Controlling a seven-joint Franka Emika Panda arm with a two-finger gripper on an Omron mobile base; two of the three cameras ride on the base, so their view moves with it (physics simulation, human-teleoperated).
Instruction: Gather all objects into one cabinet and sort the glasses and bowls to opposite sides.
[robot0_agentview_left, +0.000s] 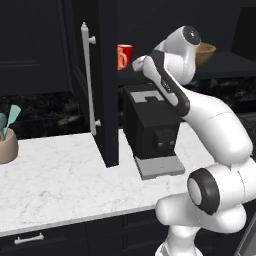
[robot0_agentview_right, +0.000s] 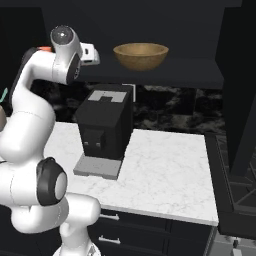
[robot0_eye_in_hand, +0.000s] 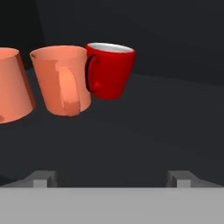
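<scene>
Hand view is the one to look at here: the pincer (robot0_eye_in_hand: 111, 179) has its two tips spread wide with nothing between them, sitting low over the dark shelf (robot0_eye_in_hand: 144, 131) inside the cabinet, and all three cups are ahead of it and off toward the left of that picture. The red mug (robot0_eye_in_hand: 109, 70) is closest to centre, upright, handle turned toward the coral-orange mug (robot0_eye_in_hand: 63, 81) just beside it, and the orange cup (robot0_eye_in_hand: 11, 85) is further left again, cut by the edge. So the glasses are bunched at one end already. Over in the right base view the wooden bowl (robot0_agentview_right: 140, 55) sits upright on the same shelf, well apart from the hand and out toward the other end, above the coffee machine (robot0_agentview_right: 105, 125) on the counter (robot0_agentview_right: 170, 165). My read: if the bowl is next, the arm has to swing away from the cups, across the shelf. The open door (robot0_agentview_left: 107, 85) stays close on the cup side.
</scene>
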